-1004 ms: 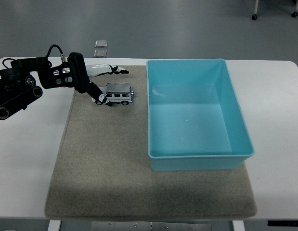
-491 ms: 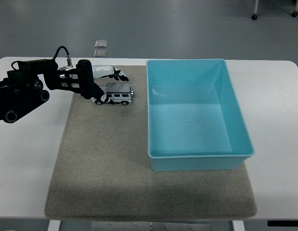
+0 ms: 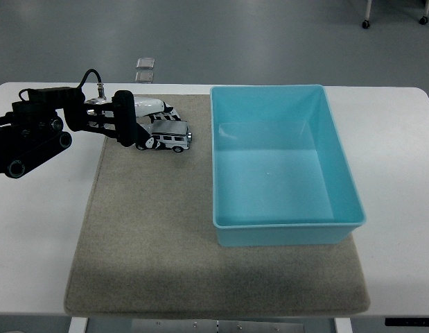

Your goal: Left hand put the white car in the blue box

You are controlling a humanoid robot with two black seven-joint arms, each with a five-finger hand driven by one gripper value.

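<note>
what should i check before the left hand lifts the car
1. Left hand at the white car: ok, fingers wrap its rear end.
2. Grip firm enough to lift: cannot tell, contact side is partly hidden.
3. Car still resting on the mat: ok.
4. Blue box holds nothing: ok.
5. Path from car to box free of things: ok.
6. Right hand out of the way: ok, not in view.

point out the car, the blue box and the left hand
car (image 3: pixel 171 137), head view, on its roof
blue box (image 3: pixel 282 223), head view, on its near rim
left hand (image 3: pixel 146 118), head view, on the middle of the hand, at the car's left end
</note>
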